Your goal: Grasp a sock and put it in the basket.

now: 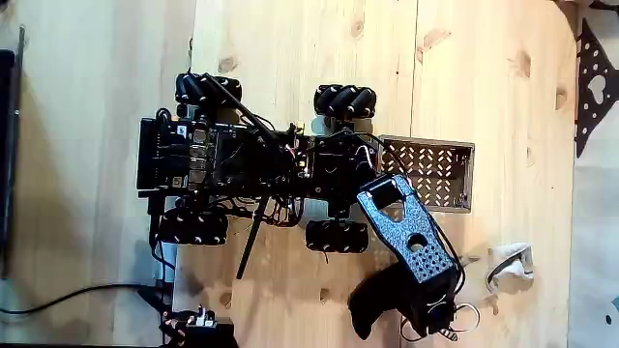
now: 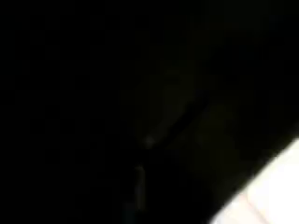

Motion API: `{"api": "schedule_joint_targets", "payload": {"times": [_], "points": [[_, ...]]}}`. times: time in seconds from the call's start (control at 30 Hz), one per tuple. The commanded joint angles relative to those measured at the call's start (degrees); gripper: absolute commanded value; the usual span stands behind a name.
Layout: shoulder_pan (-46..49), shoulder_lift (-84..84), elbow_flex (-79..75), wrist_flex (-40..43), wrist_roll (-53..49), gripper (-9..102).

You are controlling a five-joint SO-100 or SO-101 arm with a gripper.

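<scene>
Fixed view, looking straight down: a wheeled mobile robot (image 1: 242,164) is standing on a pale wooden surface (image 1: 290,58) with visible knots, its four roller-studded wheels (image 1: 343,101) sitting at the corners of a dark chassis crowded with wiring. Its arm (image 1: 406,227), a blue-black perforated link, is reaching from the chassis toward the lower right of the picture and is ending in the tool (image 1: 435,314) near the bottom edge. The black sock (image 1: 377,300) is lying as a dark, crumpled mass on the surface directly beside and partly beneath the tool, at the lower middle-right; the two are overlapping in this view, and both being black, it cannot be told whether the tool's fingers are spread or closed, or whether they are gripping the fabric. The brown lattice-walled basket (image 1: 435,172) is sitting against the right end of the chassis, above the arm in the picture, and well apart from the sock. A cream-white sock with grey patches (image 1: 511,263) is lying to the right of the arm, just beside the tool's wiring loops. A black cable (image 1: 68,302) is running along the lower left of the surface. A dark patterned panel (image 1: 592,87) is showing at the right edge. Wrist view: the picture is almost wholly black, with a pale patch (image 2: 276,196) appearing in the lower right corner; nothing more can be distinguished there.
</scene>
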Motion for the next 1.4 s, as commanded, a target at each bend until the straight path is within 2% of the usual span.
{"api": "schedule_joint_targets", "payload": {"times": [0.0,0.07,0.3,0.4,0.83,1.17,1.37], "points": [[0.9,-2.2,-3.9,-1.3,0.3,72],[1.0,-2.1,-4.1,1.2,0.4,71],[1.3,3.8,-4.0,20.4,8.2,68],[1.6,6.8,-3.5,25.4,10.5,67],[2.8,5.2,-4.6,26.2,14.2,68],[7.9,5.2,-4.3,33.3,13.9,68],[8.0,0.8,-3.8,31.6,16.2,74]]}}
